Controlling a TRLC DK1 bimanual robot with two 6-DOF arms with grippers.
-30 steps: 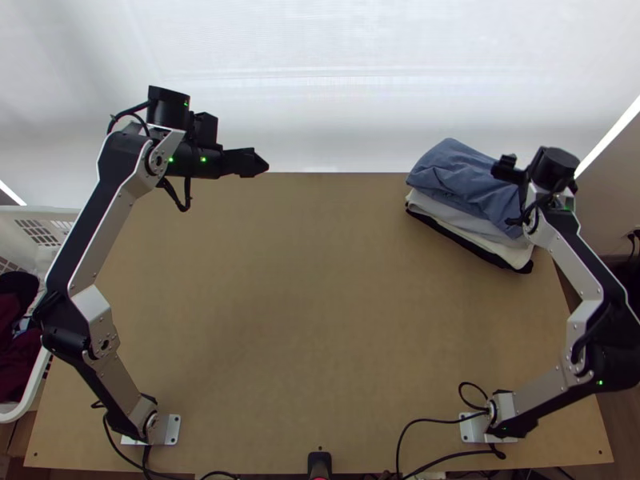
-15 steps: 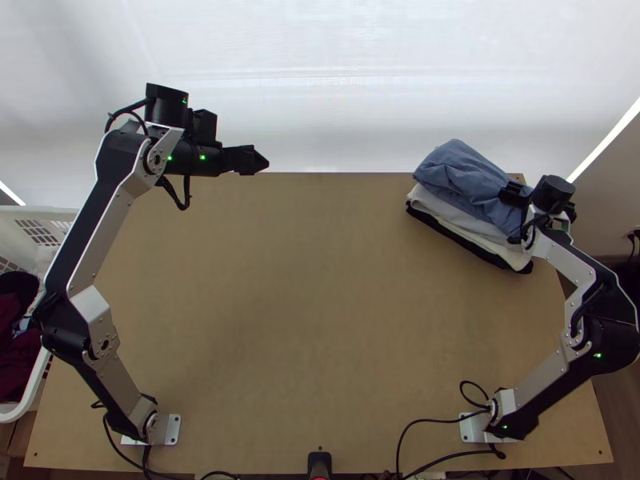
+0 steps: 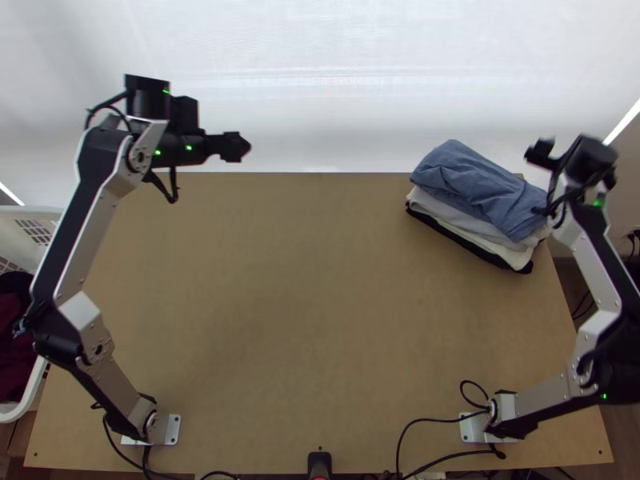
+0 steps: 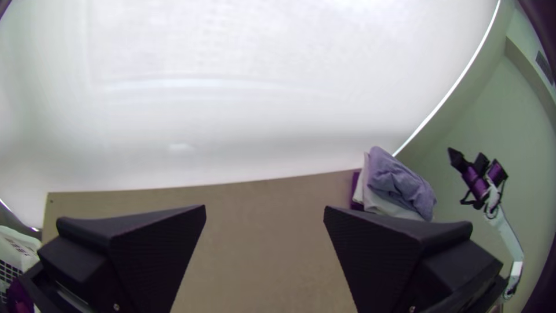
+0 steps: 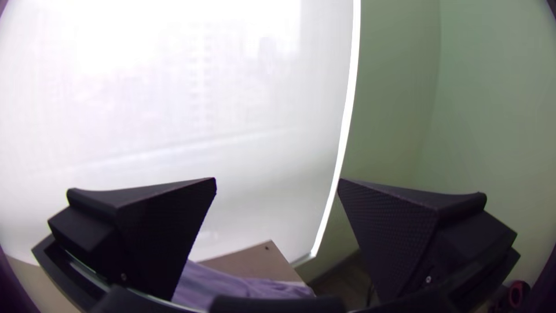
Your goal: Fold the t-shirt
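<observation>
Your left claw [image 3: 242, 147], spread wide, is out past the table's [image 3: 320, 320] far edge toward its left side. Your right claw [image 3: 540, 150] is spread too, past the far right corner, beside the blue cloth [image 3: 480, 192]. That cloth lies folded in a compact bundle on a stack of white and black cloths [image 3: 456, 236], tight against the right edge. You have broad tabletop between stack and left arm; a white basket [image 3: 30, 368] borders the left edge.

Folded blue t-shirt [image 3: 480, 190] atop pile [image 3: 510, 254]
</observation>
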